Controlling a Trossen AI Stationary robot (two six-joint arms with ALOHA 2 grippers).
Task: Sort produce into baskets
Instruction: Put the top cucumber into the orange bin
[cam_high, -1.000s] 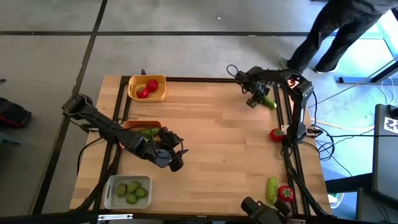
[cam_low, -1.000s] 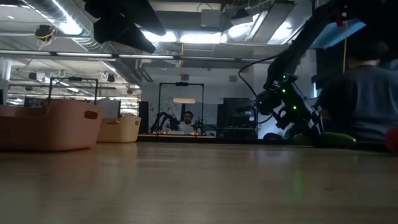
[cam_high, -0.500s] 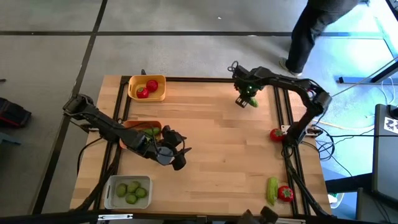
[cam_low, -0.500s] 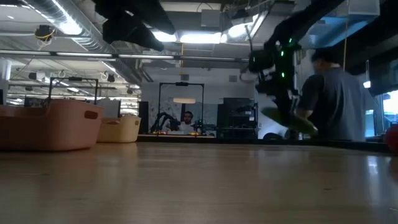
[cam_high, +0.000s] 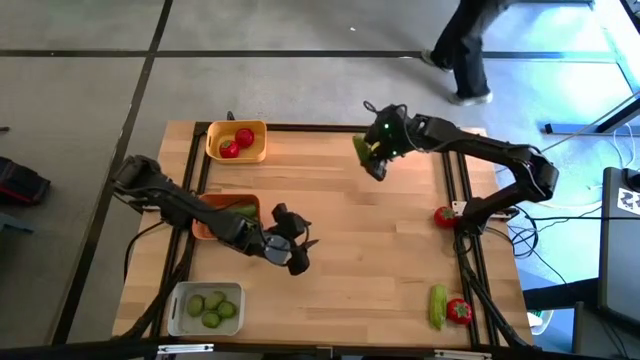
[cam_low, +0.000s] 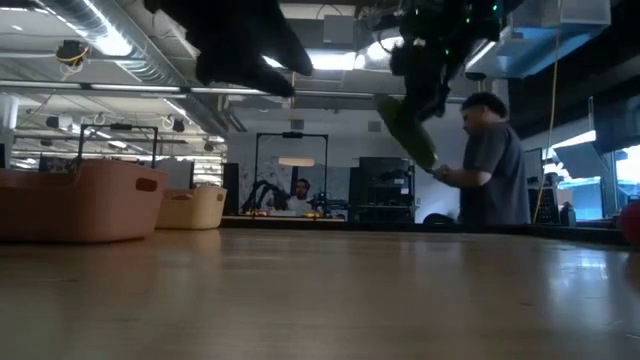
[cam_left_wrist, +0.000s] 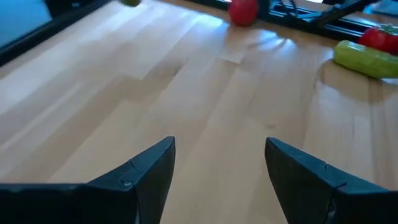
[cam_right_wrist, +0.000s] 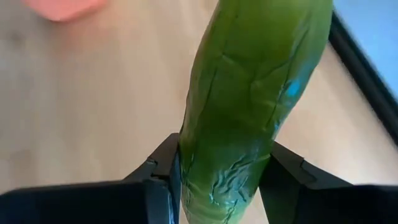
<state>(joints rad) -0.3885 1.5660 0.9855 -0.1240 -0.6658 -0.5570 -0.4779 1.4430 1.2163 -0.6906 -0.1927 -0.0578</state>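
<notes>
My right gripper (cam_high: 376, 152) hangs high over the far middle of the table, shut on a green cucumber (cam_high: 361, 148). In the low view the cucumber (cam_low: 408, 128) slants down below the gripper. My left gripper (cam_high: 297, 256) stands open above the bare wood right of the orange basket (cam_high: 207, 222), nothing between its fingers (cam_left_wrist: 149, 171). The orange basket holds a green cucumber (cam_high: 240, 210). Red tomatoes lie in the yellow basket (cam_high: 252, 150) at the far left. Limes fill the white basket (cam_high: 178, 310) at the near left. My right gripper pinches the cucumber between its two fingers (cam_right_wrist: 163, 167), one on each side of its body (cam_right_wrist: 217, 162). The fingers slant down from above and the cucumber runs on out past them. It hangs tilted, lifted clear of the table.
A tomato (cam_high: 444, 215) lies at the table's right edge. Another cucumber (cam_high: 437, 305) and tomato (cam_high: 459, 311) lie at the near right. A person (cam_high: 470, 45) walks on the floor beyond the far edge. The wood between the two grippers is bare.
My right gripper has risen from the far right corner and swung toward the table's left, tipping as it went. The cucumber has been lifted clear of the table. My left gripper has drifted a little toward the table's right.
</notes>
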